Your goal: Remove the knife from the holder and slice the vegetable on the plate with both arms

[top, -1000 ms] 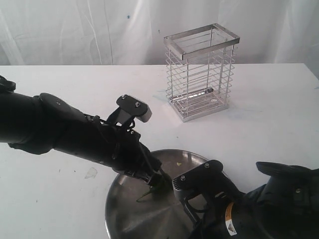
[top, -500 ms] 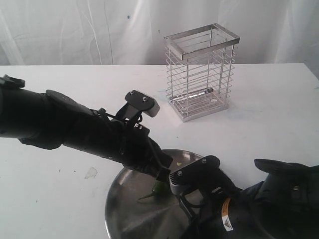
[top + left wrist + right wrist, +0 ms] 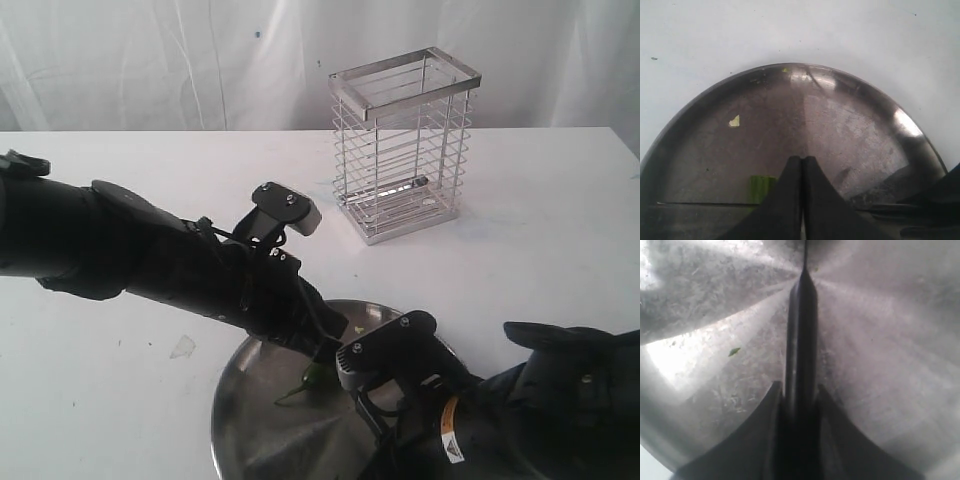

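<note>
My right gripper [image 3: 800, 390] is shut on the knife [image 3: 801, 330], whose dark blade points out over the shiny plate [image 3: 890, 340]. In the exterior view the knife is hidden under the right arm [image 3: 400, 365]. The green vegetable [image 3: 314, 378] lies on the plate [image 3: 250, 420], just below my left gripper [image 3: 335, 350]. In the left wrist view that gripper [image 3: 802, 160] is shut with nothing between its fingers, and a pale green piece of the vegetable [image 3: 762, 186] shows beside one finger. A thin dark line [image 3: 700, 203], seemingly the blade, crosses the plate [image 3: 840, 115] by it.
The empty wire holder [image 3: 405, 145] stands on the white table [image 3: 120, 160] at the back right. Small green scraps [image 3: 734, 120] lie on the plate, one near its far rim [image 3: 360, 327]. A white curtain closes off the back.
A second ago my left gripper was down at the vegetable; it has since shifted slightly right, still close to it. The right arm has crept slightly left over the plate.
</note>
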{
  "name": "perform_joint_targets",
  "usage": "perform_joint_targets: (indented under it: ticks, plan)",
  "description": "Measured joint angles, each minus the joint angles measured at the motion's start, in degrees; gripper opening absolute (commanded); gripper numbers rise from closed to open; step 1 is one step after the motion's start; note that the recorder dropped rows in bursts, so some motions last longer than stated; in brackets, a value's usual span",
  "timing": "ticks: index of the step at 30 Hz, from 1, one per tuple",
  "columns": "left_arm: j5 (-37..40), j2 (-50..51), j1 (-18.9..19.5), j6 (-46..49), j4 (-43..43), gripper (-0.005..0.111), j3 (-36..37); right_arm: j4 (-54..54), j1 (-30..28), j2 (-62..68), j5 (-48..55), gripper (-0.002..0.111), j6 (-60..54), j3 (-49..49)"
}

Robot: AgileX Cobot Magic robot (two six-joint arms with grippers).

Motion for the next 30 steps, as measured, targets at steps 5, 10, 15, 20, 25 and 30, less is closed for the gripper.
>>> perform_joint_targets:
  ticks: [5,10,15,20,25,30]
  plan:
    - [0.0,0.0,0.1,0.12,-0.1,0.003,0.0,-0.54,0.0,2.66,-0.36,0.0,0.0,-0.83]
    - [-0.33,0.04,0.33,0.2,-0.1,0.003,0.0,-1.33,0.0,3.17,0.41,0.0,0.0,-1.78]
    - [-0.33,0.53,0.33,0.2,0.12,0.003,0.0,-1.82,0.0,3.17,1.33,0.0,0.0,-2.0]
    - [-0.33,0.53,0.33,0.2,1.07,0.003,0.0,-2.08,0.0,1.67,1.46,0.0,0.0,-2.0]
    - [-0.33,0.53,0.33,0.2,1.4,0.003,0.0,-3.61,0.0,0.86,1.46,0.0,1.09,-2.0]
    - [-0.33,0.53,0.33,0.2,1.4,0.003,0.0,-10.48,0.0,0.86,2.5,0.0,7.42,-2.12]
